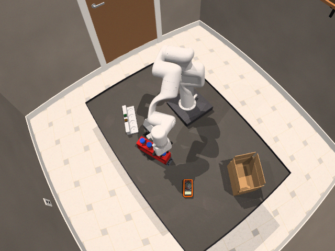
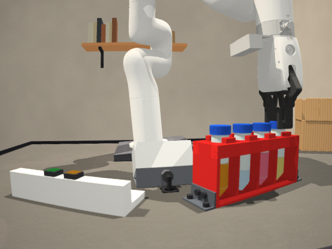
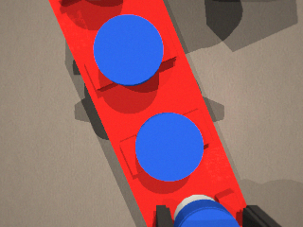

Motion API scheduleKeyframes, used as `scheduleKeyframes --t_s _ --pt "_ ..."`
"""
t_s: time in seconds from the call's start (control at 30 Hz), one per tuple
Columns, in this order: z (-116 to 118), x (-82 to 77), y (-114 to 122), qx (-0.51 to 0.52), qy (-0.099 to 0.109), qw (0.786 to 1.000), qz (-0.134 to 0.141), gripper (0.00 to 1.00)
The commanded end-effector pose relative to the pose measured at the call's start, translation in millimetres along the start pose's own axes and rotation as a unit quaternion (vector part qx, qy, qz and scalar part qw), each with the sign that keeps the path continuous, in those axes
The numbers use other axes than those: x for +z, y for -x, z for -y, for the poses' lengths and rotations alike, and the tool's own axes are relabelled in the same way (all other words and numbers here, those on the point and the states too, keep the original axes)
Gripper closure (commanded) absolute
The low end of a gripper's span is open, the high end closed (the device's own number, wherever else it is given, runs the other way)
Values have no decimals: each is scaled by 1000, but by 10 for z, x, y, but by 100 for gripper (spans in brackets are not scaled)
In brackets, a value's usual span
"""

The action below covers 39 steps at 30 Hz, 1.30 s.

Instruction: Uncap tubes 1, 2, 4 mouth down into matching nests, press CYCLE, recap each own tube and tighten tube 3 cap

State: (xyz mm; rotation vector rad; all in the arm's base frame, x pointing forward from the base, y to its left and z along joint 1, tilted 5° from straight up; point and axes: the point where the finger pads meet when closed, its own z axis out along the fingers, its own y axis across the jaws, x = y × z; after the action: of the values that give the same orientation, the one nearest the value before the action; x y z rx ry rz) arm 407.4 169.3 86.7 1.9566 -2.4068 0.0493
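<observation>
The red decapping station [image 2: 245, 166] holds four tubes, each with a blue cap on. It also shows in the top view [image 1: 153, 151] and in the wrist view [image 3: 156, 118]. My gripper [image 2: 277, 123] reaches straight down over the tube at the rack's right end as this side view shows it. Its fingers stand on both sides of that cap [image 3: 205, 213] with a small gap, open and not clamped. The two neighbouring caps [image 3: 169, 147] [image 3: 128, 49] sit untouched. The white cap tray [image 2: 72, 187] lies to the left with its green lamp [image 2: 53, 171] and amber lamp [image 2: 73, 174]. Its nests [image 1: 131, 118] are empty.
A white and grey box [image 2: 163, 163] with a small black lever stands between the tray and the rack. An open cardboard box [image 1: 246, 172] and an orange multimeter [image 1: 187, 187] lie further out on the dark mat. The arm's base plinth [image 1: 189, 107] is behind the rack.
</observation>
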Motion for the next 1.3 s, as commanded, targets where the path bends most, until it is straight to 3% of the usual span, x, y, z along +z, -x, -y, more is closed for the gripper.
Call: scheduleKeyframes --t_s 0.0,0.13,0.37,0.4,0.87,1.03,1.27 --pt "13 -19 12 138 -14 990 -12 54" --pt "13 -19 12 187 -15 982 -12 54" --pt "13 -19 12 187 -15 982 -12 54" --pt "13 -19 12 187 -15 982 -12 100" --pt "13 -19 12 187 -15 982 -12 100" --pt "12 -20 12 63 -13 998 -14 100" --pt "12 -22 12 -62 -12 998 -15 100"
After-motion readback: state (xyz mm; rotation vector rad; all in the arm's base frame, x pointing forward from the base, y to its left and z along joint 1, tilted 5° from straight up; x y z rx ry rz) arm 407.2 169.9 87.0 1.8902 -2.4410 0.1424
